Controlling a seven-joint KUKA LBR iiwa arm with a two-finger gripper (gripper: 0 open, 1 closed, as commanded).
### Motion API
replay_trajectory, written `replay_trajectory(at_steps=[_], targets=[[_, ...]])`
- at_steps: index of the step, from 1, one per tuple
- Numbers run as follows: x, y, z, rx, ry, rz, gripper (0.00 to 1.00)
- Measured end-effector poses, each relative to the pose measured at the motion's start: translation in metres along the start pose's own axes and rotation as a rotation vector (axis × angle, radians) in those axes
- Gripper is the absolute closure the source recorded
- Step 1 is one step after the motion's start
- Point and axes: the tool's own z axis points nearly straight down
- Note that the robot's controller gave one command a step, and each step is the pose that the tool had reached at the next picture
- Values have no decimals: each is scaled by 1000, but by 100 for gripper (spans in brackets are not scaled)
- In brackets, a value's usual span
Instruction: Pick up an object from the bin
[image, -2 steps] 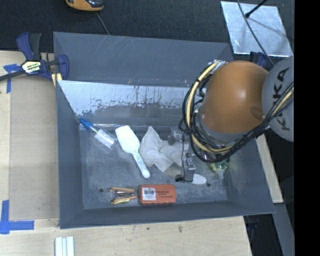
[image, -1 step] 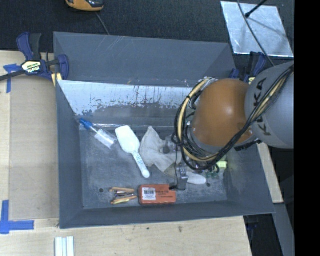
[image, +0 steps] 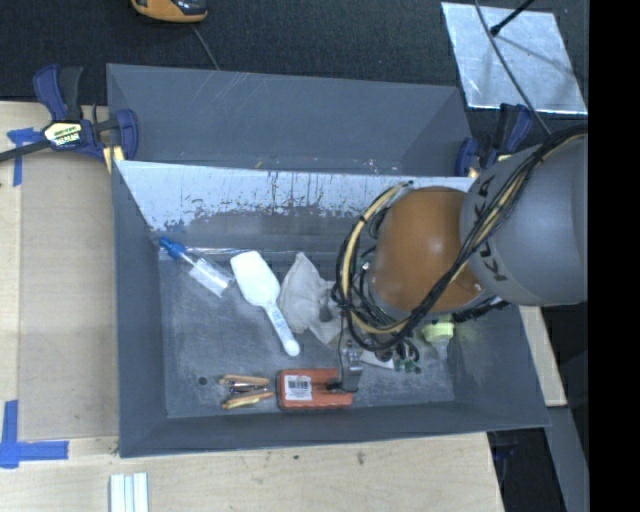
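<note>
My gripper (image: 350, 372) reaches down under the arm's orange dome at the front middle of the bin. Its tip is at the right end of a flat orange-red tool with a white barcode label (image: 308, 389), which lies along the front wall. Whether it touches the tool I cannot tell. Just left of that tool lie two brass-coloured metal pieces (image: 245, 391). A crumpled pale grey cloth (image: 303, 290) sits behind the gripper, partly hidden by the cables.
A white plastic scoop (image: 262, 292) lies in the bin's middle. A clear tube with a blue cap (image: 196, 264) lies at the back left. A yellow-green thing (image: 437, 330) peeks out under the arm on the right. The arm covers the bin's right side.
</note>
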Motion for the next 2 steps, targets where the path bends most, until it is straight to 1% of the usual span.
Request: replay_trajectory(at_steps=[1, 2], targets=[[-35, -8, 16, 0, 5, 2, 0], [-31, -11, -30, 0, 10, 0, 0]])
